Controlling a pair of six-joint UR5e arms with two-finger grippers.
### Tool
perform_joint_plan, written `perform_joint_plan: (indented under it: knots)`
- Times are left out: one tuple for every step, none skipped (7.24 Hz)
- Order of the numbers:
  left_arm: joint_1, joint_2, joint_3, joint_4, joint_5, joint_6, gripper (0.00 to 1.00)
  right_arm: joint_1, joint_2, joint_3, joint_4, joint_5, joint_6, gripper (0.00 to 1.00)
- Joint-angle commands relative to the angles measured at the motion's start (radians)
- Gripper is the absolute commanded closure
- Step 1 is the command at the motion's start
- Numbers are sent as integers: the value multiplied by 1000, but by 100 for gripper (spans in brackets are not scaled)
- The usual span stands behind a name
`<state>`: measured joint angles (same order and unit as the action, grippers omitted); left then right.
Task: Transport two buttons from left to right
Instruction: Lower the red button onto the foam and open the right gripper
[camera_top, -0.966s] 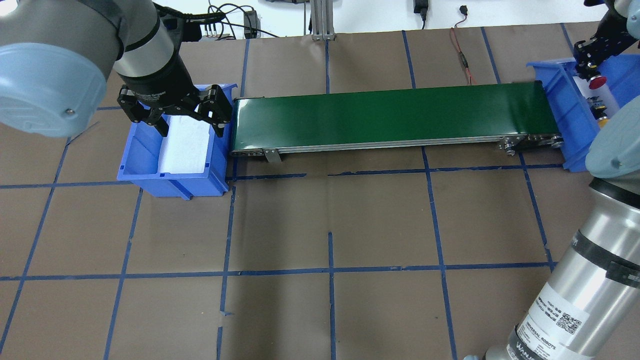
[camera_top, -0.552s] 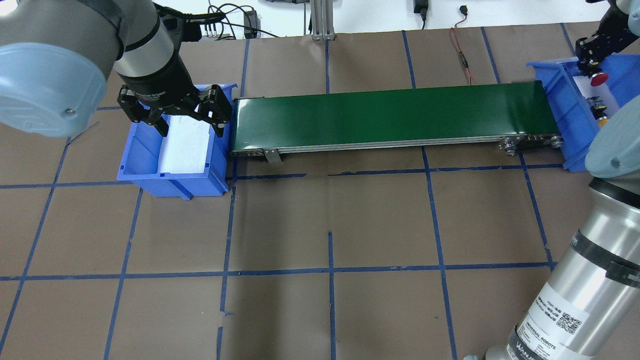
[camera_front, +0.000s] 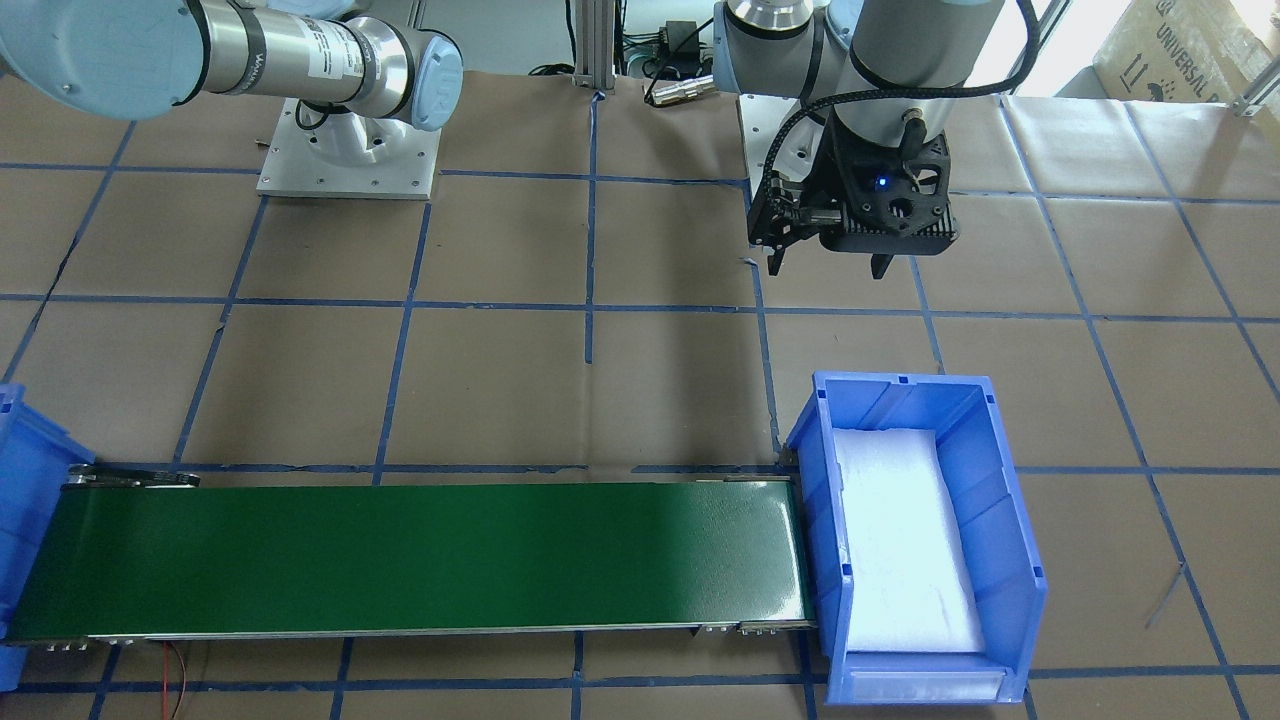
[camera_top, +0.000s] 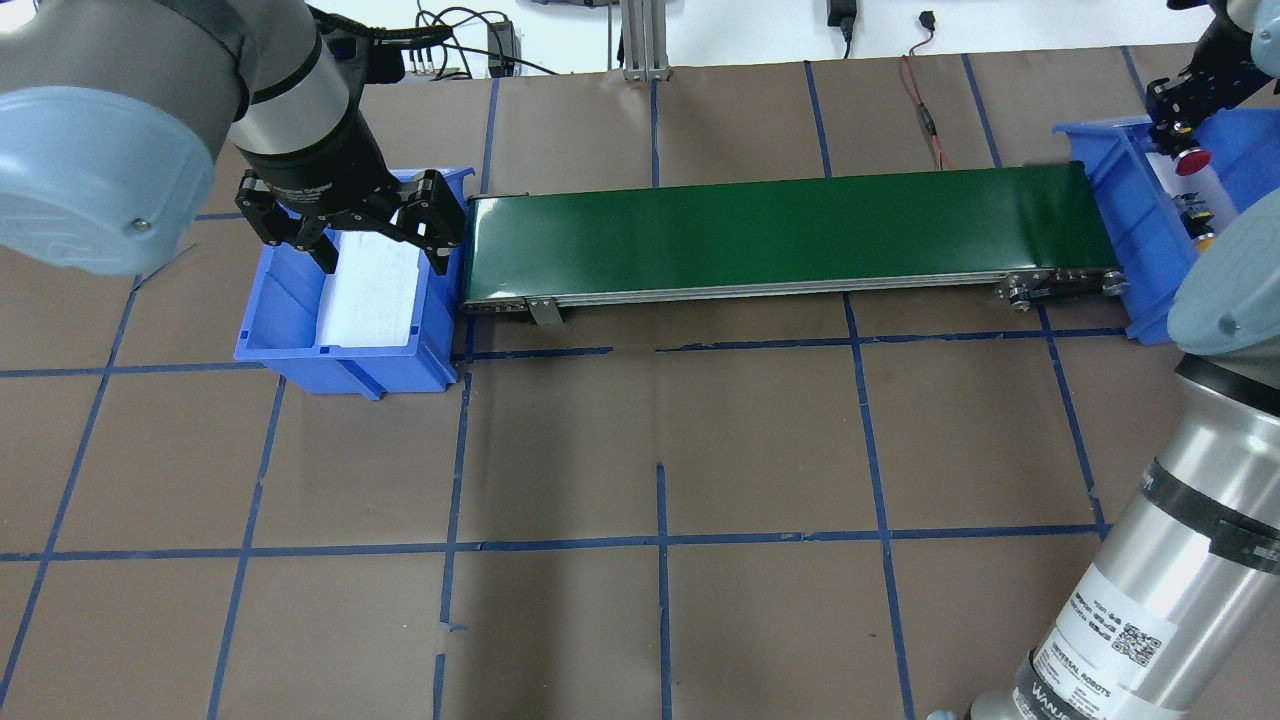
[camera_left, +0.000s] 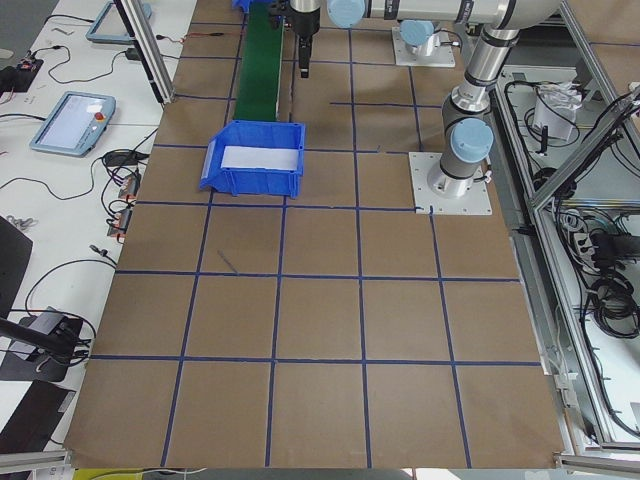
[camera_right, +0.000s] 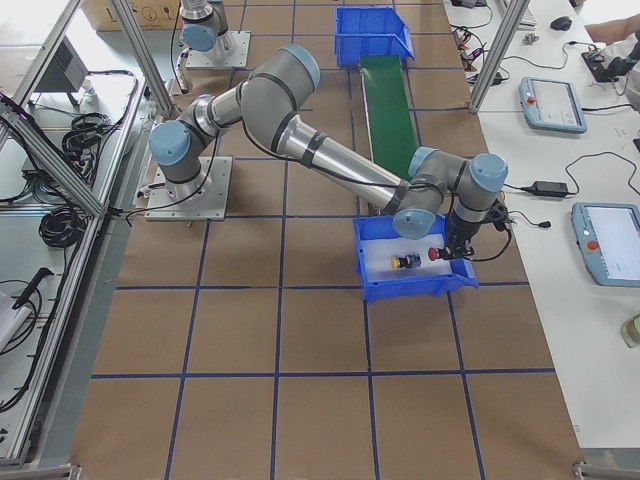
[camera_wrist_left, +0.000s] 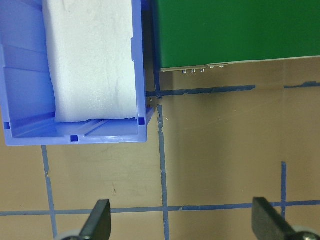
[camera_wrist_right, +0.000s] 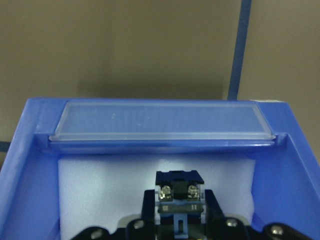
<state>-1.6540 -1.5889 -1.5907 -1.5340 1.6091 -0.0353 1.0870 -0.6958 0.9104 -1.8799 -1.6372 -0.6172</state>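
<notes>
The red button hangs just above the white foam of the right blue bin, with my right gripper shut on its switch body. In the exterior right view the red button is toward the bin's right side. The yellow button lies on the foam beside it, also partly visible as the yellow button behind my right arm. My left gripper hovers open over the table beside the left blue bin, nothing between its fingers.
A green conveyor belt runs between the two bins. The left bin holds only white foam. A red wire lies behind the belt. Brown paper with blue tape lines covers the table.
My right gripper with the red button has shifted very slightly over the right bin. The left arm has not moved.
</notes>
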Motion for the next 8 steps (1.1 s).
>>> perform_joint_plan:
  knots:
    - [3, 0, 0, 0, -3, 0, 0, 2, 9, 1, 1, -1, 1, 79]
    - [5, 0, 0, 0, -6, 0, 0, 2, 13, 1, 1, -1, 5, 77]
    - [3, 1, 0, 0, -3, 0, 0, 2, 18, 1, 1, 0, 16, 71]
    - [5, 0, 0, 0, -5, 0, 0, 2, 19, 1, 1, -1, 17, 61]
    - [3, 0, 0, 0, -5, 0, 0, 2, 18, 1, 1, -4, 17, 38]
    - [5, 0, 0, 0, -3, -2, 0, 2, 18, 1, 2, -4, 16, 20]
    - [5, 0, 0, 0, -3, 0, 0, 2, 19, 1, 10, -6, 16, 15]
    - [3, 0, 0, 0, -2, 0, 0, 2, 13, 1, 13, -7, 14, 13]
